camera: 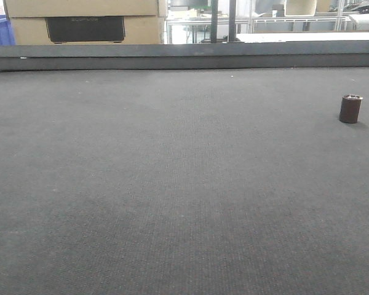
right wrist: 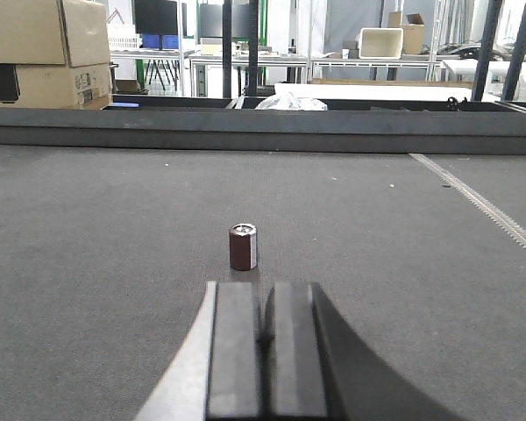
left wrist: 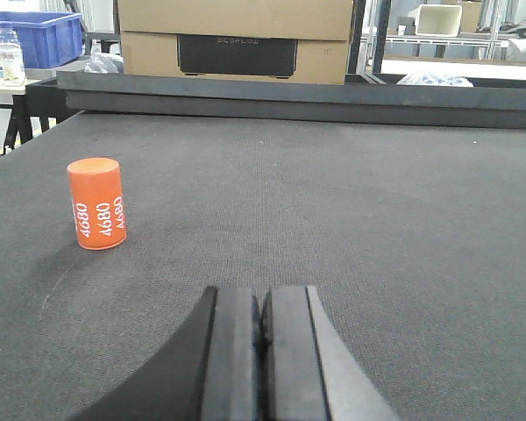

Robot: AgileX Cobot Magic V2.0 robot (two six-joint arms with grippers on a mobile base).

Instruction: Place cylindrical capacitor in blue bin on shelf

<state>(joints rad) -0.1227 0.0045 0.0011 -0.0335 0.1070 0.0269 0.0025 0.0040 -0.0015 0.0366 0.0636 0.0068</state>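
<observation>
- The black, flat-padded right gripper [right wrist: 265, 351] has its jaws pressed together, holding nothing.
- The small dark brown cylindrical capacitor [right wrist: 243, 246] with a silvery top stands upright on the dark grey felt table [right wrist: 88, 263], just ahead of that gripper and not touching it.
- The left gripper [left wrist: 261, 351] is also closed and empty. An orange cylinder [left wrist: 97, 203] printed 4680 stands upright ahead to its left.
</observation>
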